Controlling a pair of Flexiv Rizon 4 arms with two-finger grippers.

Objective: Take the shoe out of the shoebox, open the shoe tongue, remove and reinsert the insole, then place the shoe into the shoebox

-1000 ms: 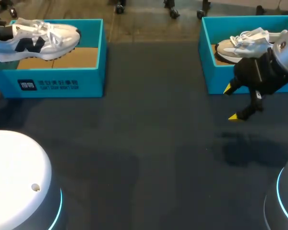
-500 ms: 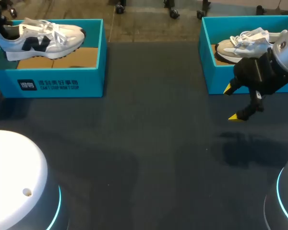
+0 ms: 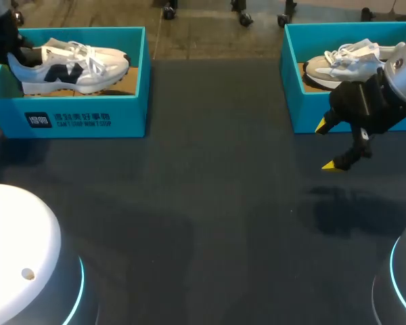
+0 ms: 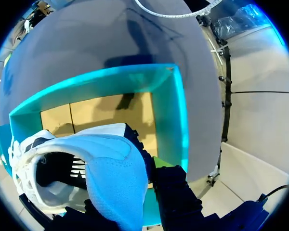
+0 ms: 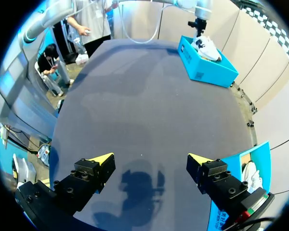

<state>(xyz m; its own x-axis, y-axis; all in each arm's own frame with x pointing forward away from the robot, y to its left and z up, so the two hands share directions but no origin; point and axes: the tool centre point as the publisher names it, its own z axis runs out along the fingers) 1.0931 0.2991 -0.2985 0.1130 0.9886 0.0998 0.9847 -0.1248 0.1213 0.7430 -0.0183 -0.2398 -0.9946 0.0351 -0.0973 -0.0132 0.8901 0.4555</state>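
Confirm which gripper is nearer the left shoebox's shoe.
Left. The left gripper holds the shoe by its heel; the right gripper hangs open beside the other shoebox.

The turquoise cardboard shoebox [image 3: 130, 114] at the far left corner of the worktop has on its front wall a dark square mark and two lines of dark print, too small to read. The white mesh sneaker [image 3: 81, 71] above it has a dark emblem on its side.

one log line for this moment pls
left gripper: shut on shoe, lowering it into left shoebox | right gripper: open, empty, above table by right shoebox
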